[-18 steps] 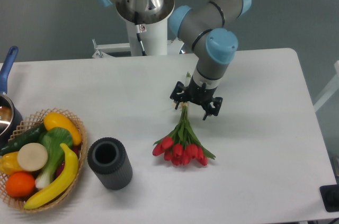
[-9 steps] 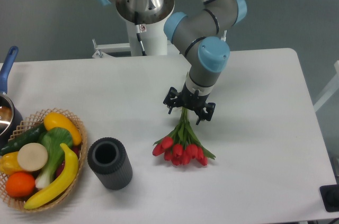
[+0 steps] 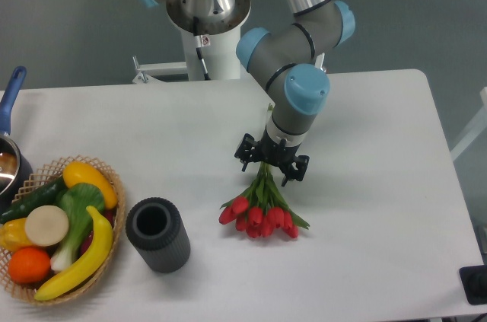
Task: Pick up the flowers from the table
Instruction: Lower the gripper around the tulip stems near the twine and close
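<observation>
Near the middle of the frame, on the plain white rounded-corner worktop [image 3: 365, 109]: bunch of red closed tulips with green leaves and long tied green stems [image 3: 261, 208], lying flat, heads fanned toward the lower edge, stems running up under the black two-finger end effector [image 3: 272, 167]. End effector low over the stem end, fingers spread either side of the stems and not yet pinching; contact hard to tell. Probably very light, soft and springy; heads and leaves likely to crush or bend, stems smooth enough to slip. Best taken at the gathered stems just above the leaves, across the bundle, with a gentle squeeze. Lower left of the frame, well apart: dark grey ribbed cylindrical cup [image 3: 157, 234] and woven wicker basket of fruit and vegetables [image 3: 114, 185].
</observation>
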